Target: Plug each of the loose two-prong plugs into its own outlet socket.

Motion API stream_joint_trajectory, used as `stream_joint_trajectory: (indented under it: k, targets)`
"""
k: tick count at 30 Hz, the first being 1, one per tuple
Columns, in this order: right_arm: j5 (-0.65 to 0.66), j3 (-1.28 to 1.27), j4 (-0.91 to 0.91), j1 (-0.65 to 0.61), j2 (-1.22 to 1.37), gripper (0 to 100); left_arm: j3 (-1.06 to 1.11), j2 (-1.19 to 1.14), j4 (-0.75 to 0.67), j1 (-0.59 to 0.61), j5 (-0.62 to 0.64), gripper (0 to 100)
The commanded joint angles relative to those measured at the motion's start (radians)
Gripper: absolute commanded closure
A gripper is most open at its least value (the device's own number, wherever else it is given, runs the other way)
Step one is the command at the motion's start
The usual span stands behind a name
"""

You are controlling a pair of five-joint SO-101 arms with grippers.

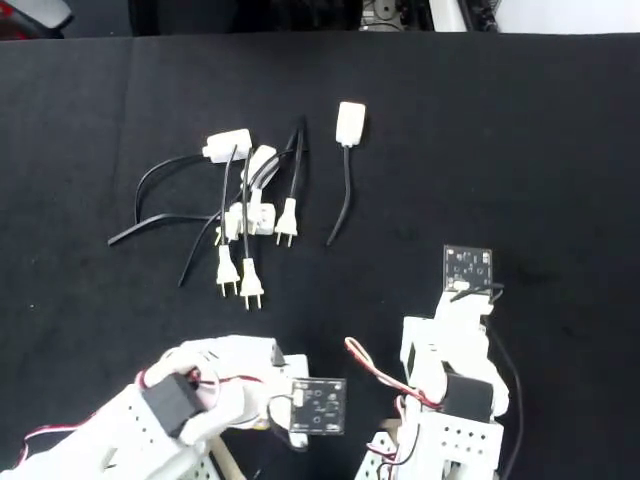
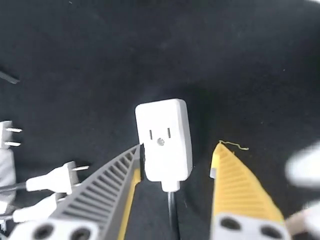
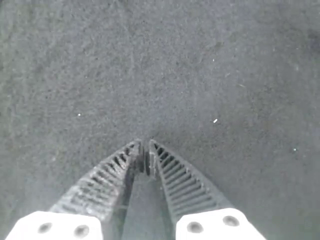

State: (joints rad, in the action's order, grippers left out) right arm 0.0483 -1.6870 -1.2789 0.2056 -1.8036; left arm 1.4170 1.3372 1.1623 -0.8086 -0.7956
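Black cloth covers the table, and most of the white task pieces lie on its far half. One outlet socket lies alone, with its black cord trailing back toward the arms. To its left is a tangle of dark cords with several white socket blocks among them (how many is hard to tell where they overlap). Three two-prong plugs lie loose at the near side of that tangle. Their prongs point toward the arms, and none is seated in a socket.

The left arm sits at the near left of the table and the right arm at the near right, only the right one well apart from the plugs and sockets.

In the left wrist view the left gripper is spread wide and has hold of nothing. Its grey finger and yellow finger frame another outlet socket, which lies flat on the cloth beyond the tips with its slotted face up. Two two-prong plugs show off to the side of the grey finger.

The right gripper is closed, tips meeting, with nothing between them, above bare cloth.
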Motion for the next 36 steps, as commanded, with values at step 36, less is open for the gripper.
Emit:
stream_joint_trajectory:
  k: [36]
  targets:
    - [0.006,0.001,0.011,0.017,-0.047,97.6,-0.163,-0.319,-0.362,0.311,0.367,78]
